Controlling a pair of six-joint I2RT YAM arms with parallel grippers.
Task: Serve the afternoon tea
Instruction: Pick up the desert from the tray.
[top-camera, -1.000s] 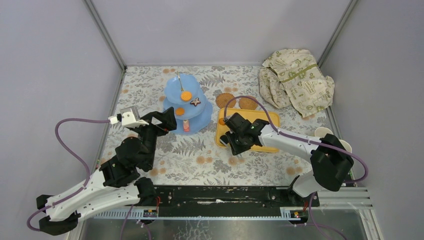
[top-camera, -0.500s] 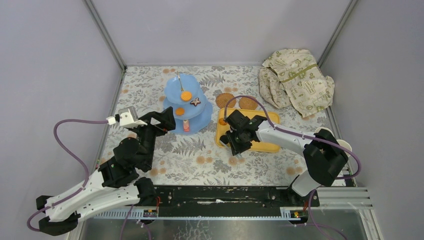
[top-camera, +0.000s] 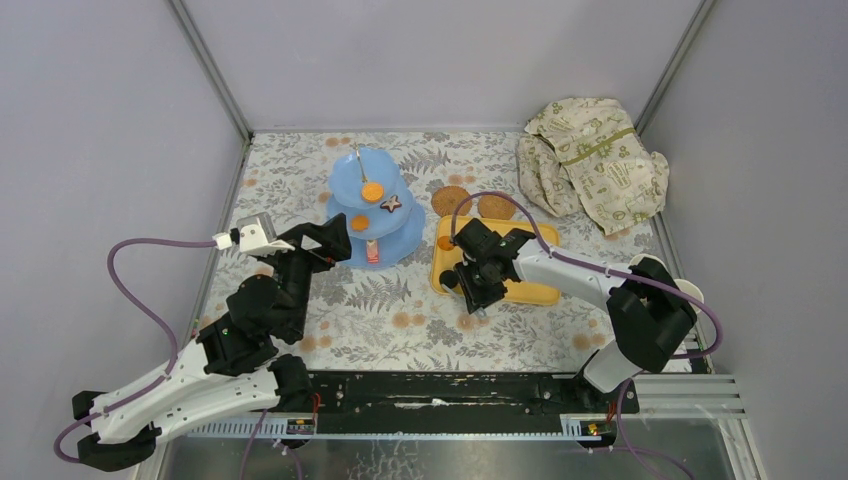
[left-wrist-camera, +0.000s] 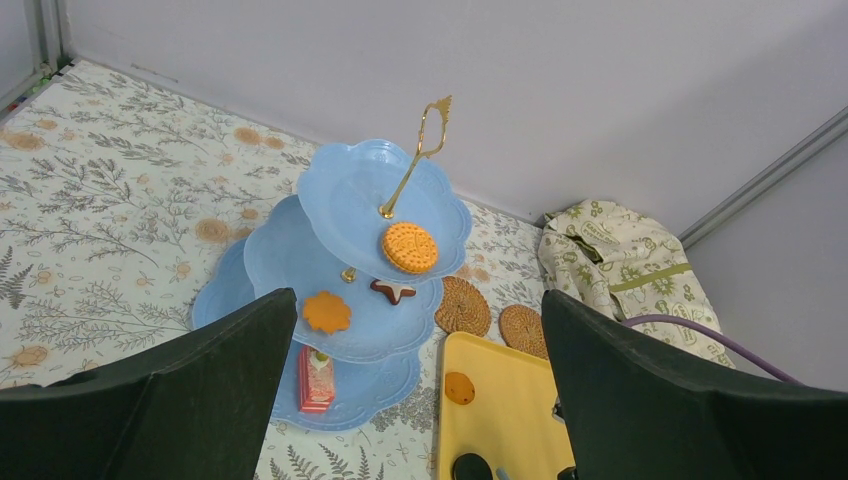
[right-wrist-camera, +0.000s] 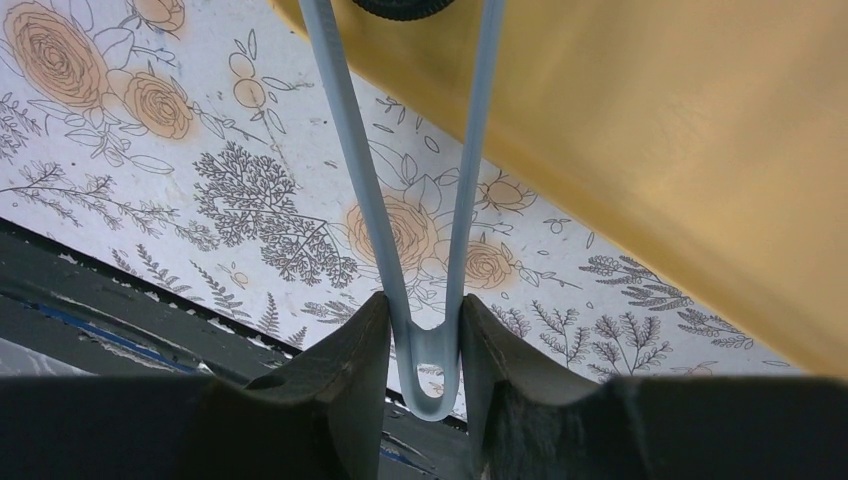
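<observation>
The light-blue three-tier stand holds a round orange biscuit, a brown star, an orange flower biscuit and a red cake slice. Two woven coasters lie behind the yellow tray. A small biscuit and a dark round pastry lie on the tray. My right gripper is shut on grey-blue tongs, whose arms reach the dark pastry. My left gripper is open, just left of the stand.
The cream printed cloth is bunched at the back right. A pale cup shows at the right edge, partly behind the right arm. Enclosure walls close in on three sides. The black rail runs along the near edge.
The right arm has shifted a little, its wrist turning over the tray's near left corner with the tongs. The left arm has hardly moved.
</observation>
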